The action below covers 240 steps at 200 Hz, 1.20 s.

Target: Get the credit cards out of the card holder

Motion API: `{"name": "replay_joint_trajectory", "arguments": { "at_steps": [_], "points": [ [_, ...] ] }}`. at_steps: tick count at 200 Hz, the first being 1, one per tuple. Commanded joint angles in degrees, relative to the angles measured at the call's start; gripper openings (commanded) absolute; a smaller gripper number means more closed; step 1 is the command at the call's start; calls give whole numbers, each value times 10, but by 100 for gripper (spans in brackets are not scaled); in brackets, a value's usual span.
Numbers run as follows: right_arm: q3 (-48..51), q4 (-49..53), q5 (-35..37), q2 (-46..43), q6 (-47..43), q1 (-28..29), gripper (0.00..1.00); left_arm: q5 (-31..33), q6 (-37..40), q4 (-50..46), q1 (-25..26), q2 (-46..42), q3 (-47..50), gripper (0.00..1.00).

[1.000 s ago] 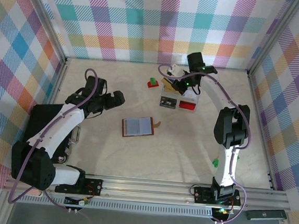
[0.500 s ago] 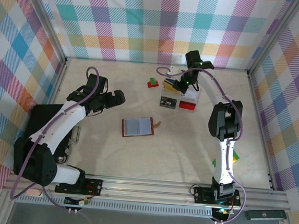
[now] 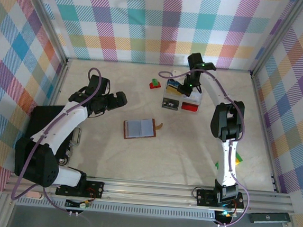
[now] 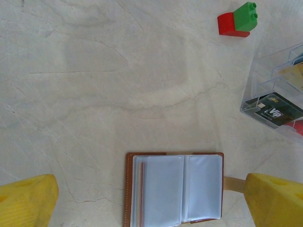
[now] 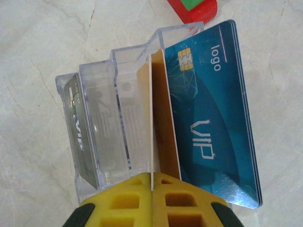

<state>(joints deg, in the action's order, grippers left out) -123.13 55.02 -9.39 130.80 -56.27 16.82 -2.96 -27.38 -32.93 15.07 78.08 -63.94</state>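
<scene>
Over the clear box [image 5: 106,118] my right jaws, clamped on a yellow card [image 5: 163,123], have seemingly seated it, so release comes next; left jaws gape.

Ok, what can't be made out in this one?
Left wrist: the wallet is cut off by the bottom edge; in the top view it is too small to tell if cards remain.
Right wrist: the yellow card is nearly edge-on, its near end hidden behind the shut right gripper, so a grip is unsure.
Left wrist: the box is cut off by the right edge.
</scene>
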Motion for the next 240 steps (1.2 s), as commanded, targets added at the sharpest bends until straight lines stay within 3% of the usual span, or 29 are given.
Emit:
{"name": "replay_joint_trajectory", "arguments": {
  "at_steps": [1, 73, 124, 160, 181, 203, 240],
  "points": [
    [-21, 14, -2, 13, -15, -5, 2, -6, 1, -11, -8, 3, -15, 100],
    [-45, -4, 2, 23, 37, -5, 26, -9, -3, -11, -8, 6, -13, 100],
    [-53, -18, -5, 1, 75, -5, 22, -10, -6, -10, -8, 2, -10, 100],
    [-45, 5, -44, -37, 101, -5, 26, -6, -14, -8, -9, -12, 3, 100],
    [1, -22, -64, -79, 144, -2, 29, -2, -23, -2, -9, -25, 19, 100],
    [75, -78, -64, -133, 221, 13, 39, 1, -33, 2, -13, -37, 37, 100],
    [195, -151, 14, -211, 366, 84, 45, 5, -48, 2, -24, -54, 65, 100]
  ]
}}
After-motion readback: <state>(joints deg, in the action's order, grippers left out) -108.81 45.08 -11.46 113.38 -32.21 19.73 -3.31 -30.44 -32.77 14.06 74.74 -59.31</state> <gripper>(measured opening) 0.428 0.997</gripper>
